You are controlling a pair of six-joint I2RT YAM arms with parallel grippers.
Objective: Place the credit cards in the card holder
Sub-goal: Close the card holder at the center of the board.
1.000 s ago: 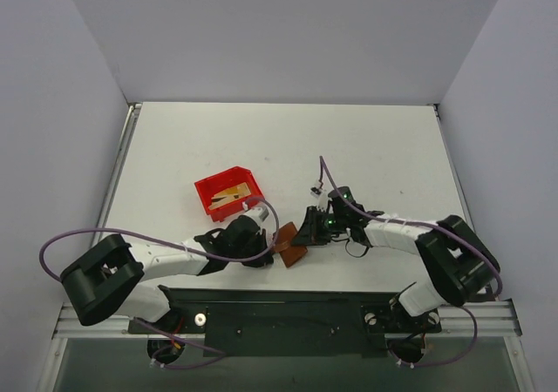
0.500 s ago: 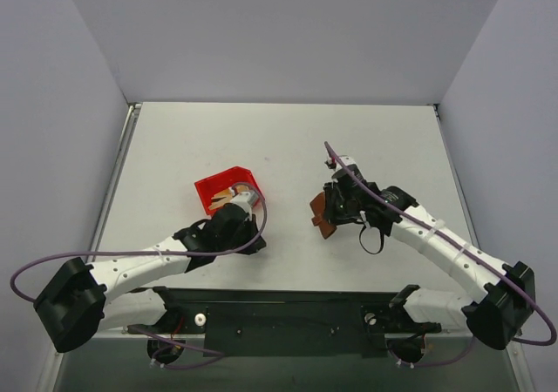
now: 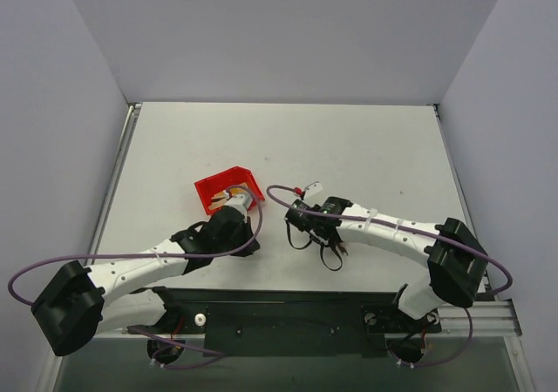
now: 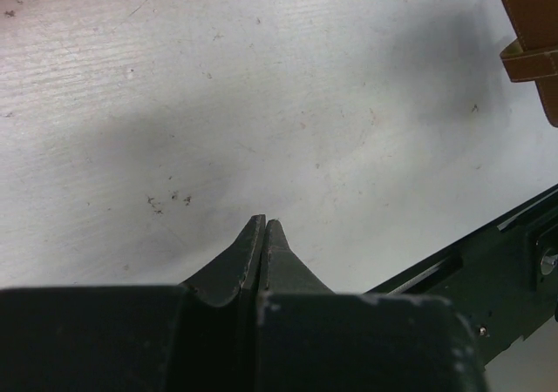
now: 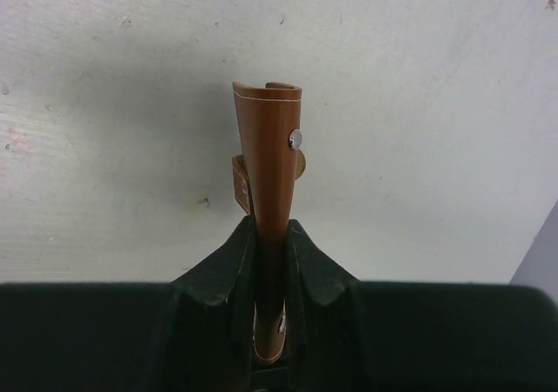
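Two arms reach over a white, scuffed table [image 3: 366,148] boxed in by plain pale walls [image 3: 288,35] on three sides, with a black mounting plate [image 3: 288,309] along the near edge. A red bin [image 3: 206,196] sits askew left of centre. Gold-tan credit cards [image 3: 234,193] lie inside it, partly hidden by the left wrist. The left gripper [image 4: 263,226] hangs over bare table just beside the bin, its fingers pressed together on nothing. The right gripper [image 5: 268,235] is clamped on the brown card holder [image 5: 268,161], folded and held edge-on over the table's near middle, its snap stud showing.
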